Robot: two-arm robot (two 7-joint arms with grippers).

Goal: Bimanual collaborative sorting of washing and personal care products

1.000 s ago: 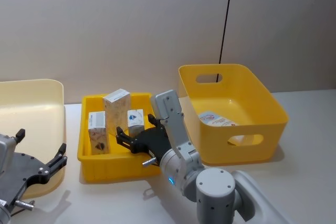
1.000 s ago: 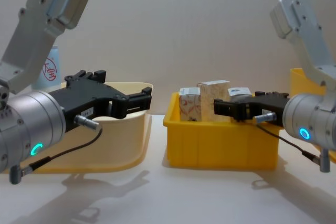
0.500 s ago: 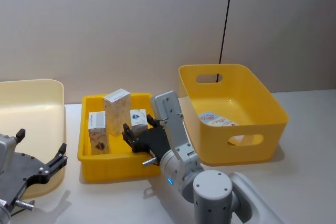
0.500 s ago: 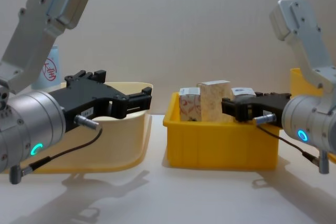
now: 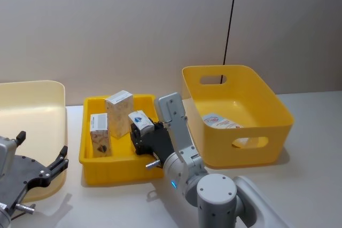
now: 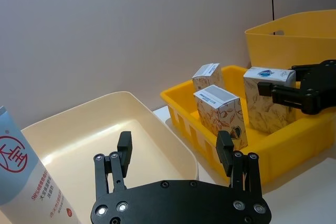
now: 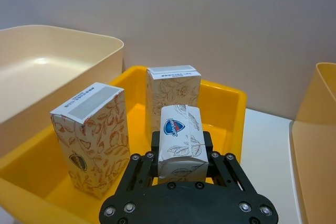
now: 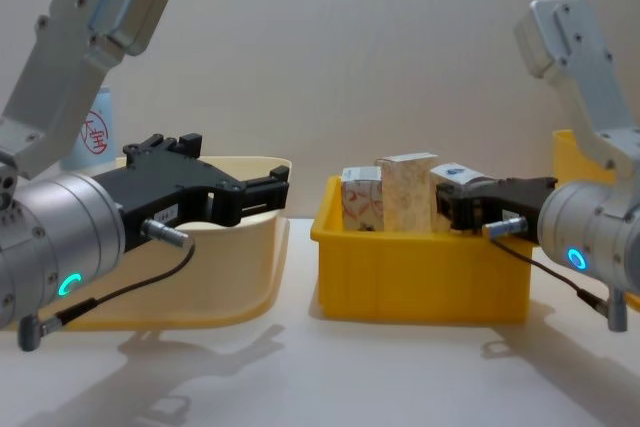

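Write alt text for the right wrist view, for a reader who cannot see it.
The right tool grips a small leaf-patterned carton over a shallow yellow tray. Two matching cartons, one near and one far, stand upright inside the tray.

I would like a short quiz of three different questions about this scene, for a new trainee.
1. True or false: the right pincer is shut on a small white patterned carton.
2. How many cartons stand free in the shallow yellow plastic tray?
3. The open left pincer hovers by: A) the cream plastic bin; B) the deep yellow plastic bin.

Key: 1 true; 2 two; 3 A.
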